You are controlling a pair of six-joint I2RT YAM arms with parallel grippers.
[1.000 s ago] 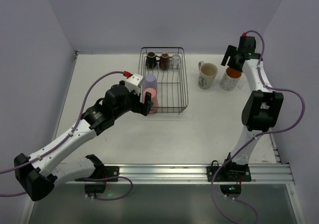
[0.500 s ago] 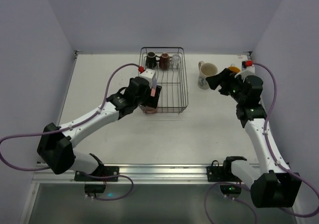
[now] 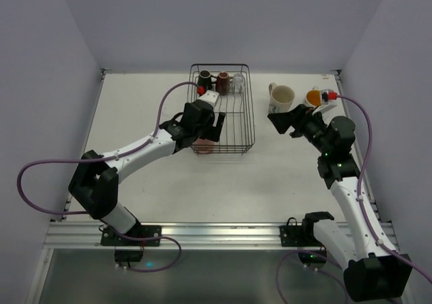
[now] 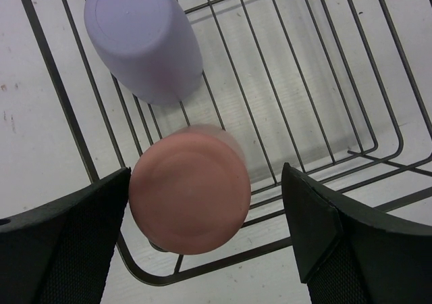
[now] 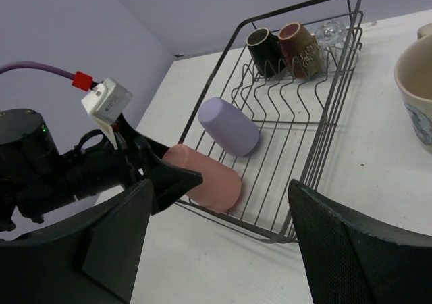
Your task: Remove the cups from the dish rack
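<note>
The left gripper is spread wide and holds nothing. Its fingers straddle the pink tumbler, which stands upside down in the near left corner of the dish rack, base toward the wrist. The lavender tumbler lies just beyond it.

The right gripper is also spread and empty, and hangs to the right of the rack. The black mug, brown mug and a clear glass stand at the far end of the rack. The cream printed mug and the orange-lined tumbler stand outside it, to the right.

The step in hand appears to be the grasp of the pink tumbler. Next, close the fingers squarely across its body, then lift it clear of the rack's rods before you carry it sideways.
</note>
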